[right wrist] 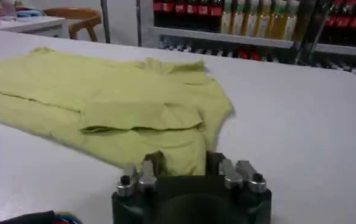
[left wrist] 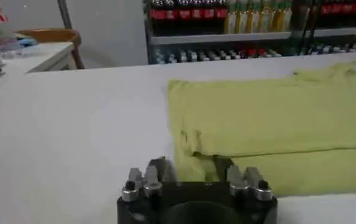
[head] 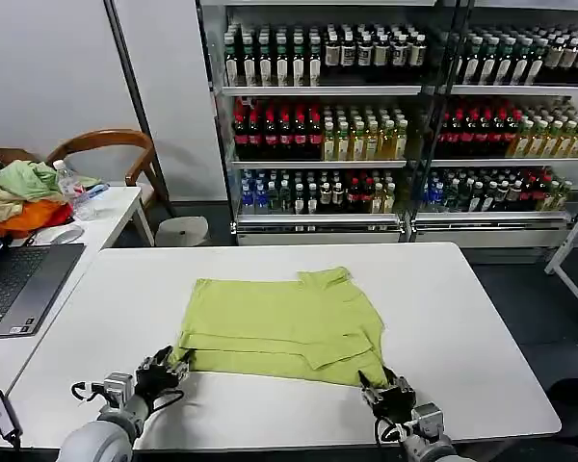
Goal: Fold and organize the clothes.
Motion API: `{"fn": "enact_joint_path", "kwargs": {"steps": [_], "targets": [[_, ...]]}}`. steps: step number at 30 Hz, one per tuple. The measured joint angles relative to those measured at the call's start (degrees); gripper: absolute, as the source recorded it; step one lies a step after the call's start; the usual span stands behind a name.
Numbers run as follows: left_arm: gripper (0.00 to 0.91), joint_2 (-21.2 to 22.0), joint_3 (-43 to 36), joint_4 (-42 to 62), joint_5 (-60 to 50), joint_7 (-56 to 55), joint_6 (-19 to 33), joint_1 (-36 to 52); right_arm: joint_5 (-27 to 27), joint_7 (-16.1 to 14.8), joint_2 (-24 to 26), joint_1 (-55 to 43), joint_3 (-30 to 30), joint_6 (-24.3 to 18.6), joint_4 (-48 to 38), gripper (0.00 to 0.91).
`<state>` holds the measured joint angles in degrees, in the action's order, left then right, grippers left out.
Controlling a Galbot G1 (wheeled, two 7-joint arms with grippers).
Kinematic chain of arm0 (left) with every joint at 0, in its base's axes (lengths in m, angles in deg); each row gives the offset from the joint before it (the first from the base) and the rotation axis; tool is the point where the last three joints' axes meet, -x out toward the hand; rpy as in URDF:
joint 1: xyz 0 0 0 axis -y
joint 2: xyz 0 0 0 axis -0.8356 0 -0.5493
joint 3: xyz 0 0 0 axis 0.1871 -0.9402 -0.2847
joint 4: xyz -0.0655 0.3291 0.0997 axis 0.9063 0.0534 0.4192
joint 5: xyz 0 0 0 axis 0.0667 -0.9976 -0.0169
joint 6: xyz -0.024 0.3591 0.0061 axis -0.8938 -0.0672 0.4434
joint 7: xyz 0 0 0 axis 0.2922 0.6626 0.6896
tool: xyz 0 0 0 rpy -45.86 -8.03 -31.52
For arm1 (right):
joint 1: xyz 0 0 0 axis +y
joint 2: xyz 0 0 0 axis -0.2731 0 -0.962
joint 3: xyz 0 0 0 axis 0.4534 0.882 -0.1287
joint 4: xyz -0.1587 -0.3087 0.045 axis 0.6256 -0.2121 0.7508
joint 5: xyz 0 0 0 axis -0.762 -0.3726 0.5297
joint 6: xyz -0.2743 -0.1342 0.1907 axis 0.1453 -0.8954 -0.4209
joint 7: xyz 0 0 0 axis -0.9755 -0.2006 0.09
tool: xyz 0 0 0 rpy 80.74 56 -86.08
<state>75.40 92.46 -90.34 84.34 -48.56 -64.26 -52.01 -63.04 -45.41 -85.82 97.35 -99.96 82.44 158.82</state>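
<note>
Both pairs of fingers are closed on the near hem of the lime yellow-green short-sleeved cotton T-shirt (head: 284, 325). The left gripper (head: 170, 364) pinches the near left corner and the right gripper (head: 383, 388) the near right corner. The shirt lies partly folded, sleeves turned in, at the middle of the white rectangular table (head: 462, 308). To fold cleanly, both grippers should probably pinch every layer at once, then lift and carry the hem evenly toward the collar.
</note>
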Motion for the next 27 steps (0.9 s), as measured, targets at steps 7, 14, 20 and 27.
{"fn": "enact_joint_path", "kwargs": {"steps": [7,14,20,27], "targets": [[0.04,0.36,-0.2,-0.59,-0.94,0.75,-0.43,-0.5,-0.4,-0.25,0.35,0.98,-0.24,0.08,0.9,0.0],[0.04,-0.16,0.73,-2.82,-2.87,0.78,-0.67,-3.3,-2.07,-1.08,1.41,3.98,-1.22,-0.23,3.33,0.0],[0.04,-0.87,3.16,-6.44,-3.64,0.62,-1.05,-8.2,-3.39,-1.66,2.65,8.11,-2.89,-0.99,6.0,0.0],[0.04,-1.06,6.99,-11.5,-4.3,0.44,-1.23,-15.28,-4.13,-1.69,3.63,12.8,-4.98,-1.09,9.03,0.0]]}}
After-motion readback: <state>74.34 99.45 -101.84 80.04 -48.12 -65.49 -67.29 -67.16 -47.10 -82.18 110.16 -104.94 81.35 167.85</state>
